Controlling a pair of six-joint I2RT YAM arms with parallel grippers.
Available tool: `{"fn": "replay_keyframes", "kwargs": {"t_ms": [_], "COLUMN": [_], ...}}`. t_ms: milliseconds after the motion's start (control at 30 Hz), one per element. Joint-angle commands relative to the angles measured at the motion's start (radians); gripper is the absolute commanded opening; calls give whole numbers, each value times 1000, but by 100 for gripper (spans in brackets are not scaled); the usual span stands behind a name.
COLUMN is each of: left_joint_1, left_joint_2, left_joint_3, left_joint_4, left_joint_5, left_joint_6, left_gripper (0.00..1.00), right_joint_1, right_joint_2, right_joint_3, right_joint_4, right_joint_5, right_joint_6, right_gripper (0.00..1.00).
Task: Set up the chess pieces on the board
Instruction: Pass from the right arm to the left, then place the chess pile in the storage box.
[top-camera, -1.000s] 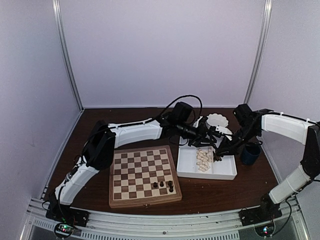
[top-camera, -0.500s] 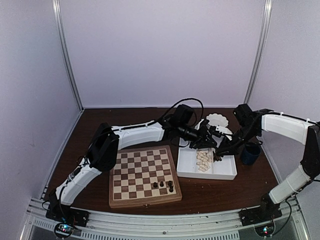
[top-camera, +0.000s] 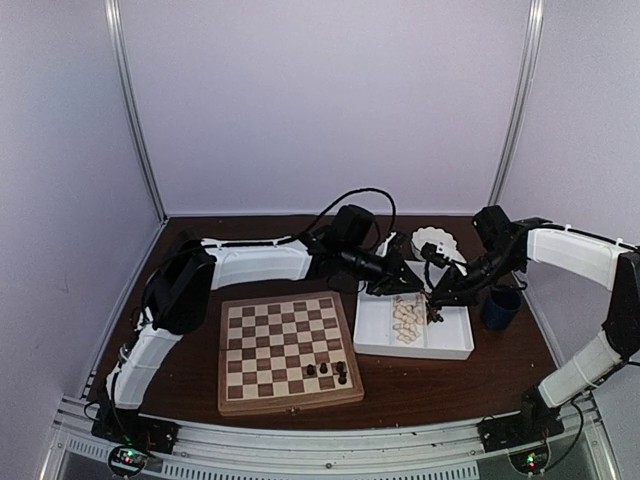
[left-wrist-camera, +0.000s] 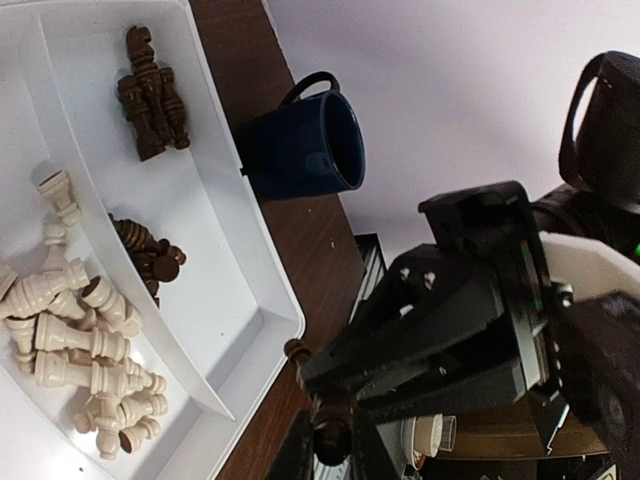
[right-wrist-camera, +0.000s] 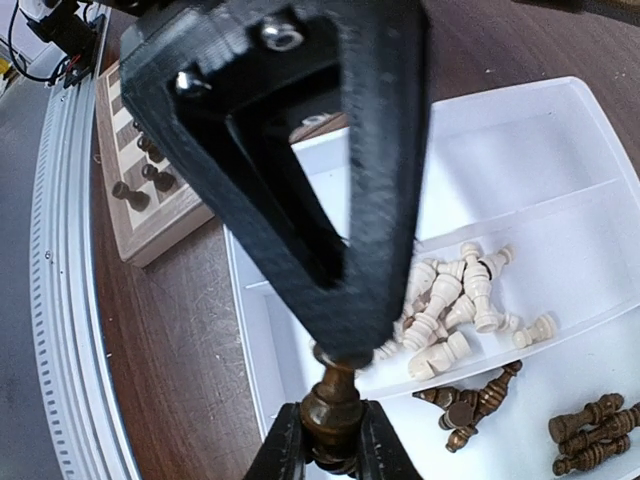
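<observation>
Right wrist view is showing my right jaws clamping the lower part of a dark brown piece (right-wrist-camera: 333, 412), which is standing upright between them. My left jaws are pointing down at it from above in that view, and their tips are pinching the top of the same piece, so both pairs are gripping it at once. Left wrist view is showing that piece sitting between my left jaws at the bottom edge.

I am holding the piece in the air over the white tray (top-camera: 412, 350), where my two arms are meeting. Inside the tray, cream pieces (top-camera: 405, 320) are lying in a heap in one compartment, and loose dark pieces (right-wrist-camera: 470, 402) are lying across a divider in the next one.

The board (top-camera: 262, 345) is lying flat on the tabletop (top-camera: 430, 385), just beside the tray on its left. Four dark pieces (top-camera: 323, 369) are standing close together on its near right squares. A blue mug (top-camera: 499, 307) is sitting on the tabletop to the right of the tray.
</observation>
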Motion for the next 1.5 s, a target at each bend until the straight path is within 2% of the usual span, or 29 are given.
{"fn": "replay_keyframes", "kwargs": {"t_ms": [0,167,400,633,800,967,1133,1300,1467], "left_joint_1": [81,97,101,100,89,52,-8,-67,-132], "left_joint_2": [-163,-215,-223,-370,-570,-732,-826,-864,-835], "left_joint_3": [-112,-202,-212,-295,-409,-524,-636,-717,-742], "left_joint_4": [10,14,18,-262,-515,-713,-779,-791,-831], "left_joint_5": [-16,-29,-28,-93,-235,-381,-520,-568,-626], "left_joint_6": [82,104,112,344,554,684,743,785,826], "left_gripper": [0,0,0,0,0,0,0,0,0], "right_joint_1": [-73,-80,-80,-79,-80,-80,-80,-80,-80], "right_joint_2": [-13,1,21,82,132,187,195,185,168], "right_joint_3": [-35,-37,-34,-21,-8,11,28,33,29], "right_joint_4": [-63,-61,-49,-7,-10,-18,-35,-50,-47], "right_joint_5": [96,101,140,271,325,323,312,304,297], "right_joint_6": [7,-3,8,94,123,146,158,161,171], "right_gripper": [13,13,13,13,14,23,35,35,36]}}
